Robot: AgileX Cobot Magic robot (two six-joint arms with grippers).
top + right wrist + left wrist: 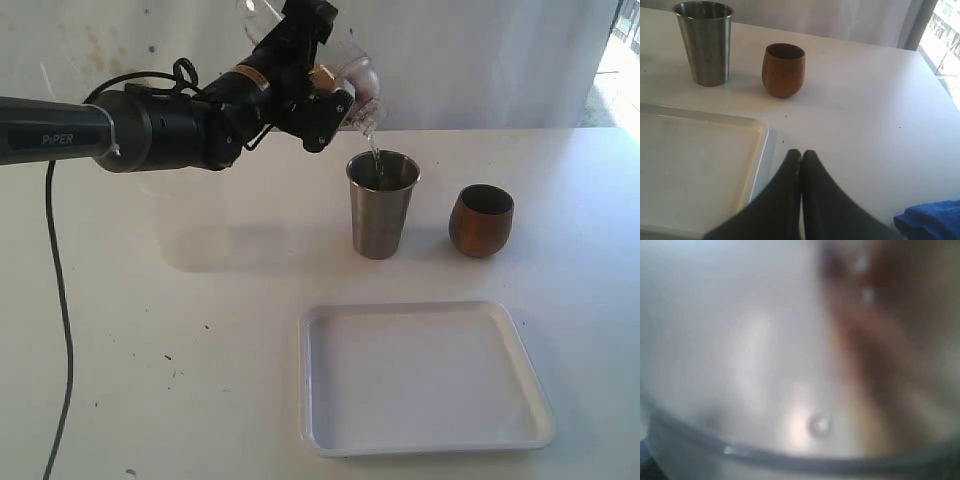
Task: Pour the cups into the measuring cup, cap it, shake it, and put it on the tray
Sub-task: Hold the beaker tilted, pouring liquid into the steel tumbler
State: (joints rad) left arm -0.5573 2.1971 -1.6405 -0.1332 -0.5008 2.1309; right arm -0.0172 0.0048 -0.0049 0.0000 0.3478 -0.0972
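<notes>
My left gripper (pixel 322 80) is shut on the clear measuring cup (pixel 362 82), held tilted above the table with a domed, necked end pointing down. A thin stream of water runs from that neck into the upright steel tumbler (pixel 381 205) just below. In the left wrist view only blurred clear plastic (pixel 765 365) shows, and the fingers are hidden. The brown wooden cup (pixel 481 220) stands upright to the right of the tumbler. The white tray (pixel 430 442) lies in front of both cups with nothing in it. My right gripper (pixel 801 154) is shut on nothing, held well above the table, facing the tumbler (pixel 704 42) and wooden cup (pixel 783 70).
A blue cloth (pixel 930 220) lies on the table by my right gripper. The left arm's black cable (pixel 60 300) hangs down at the far left. A white curtain backs the table's far edge.
</notes>
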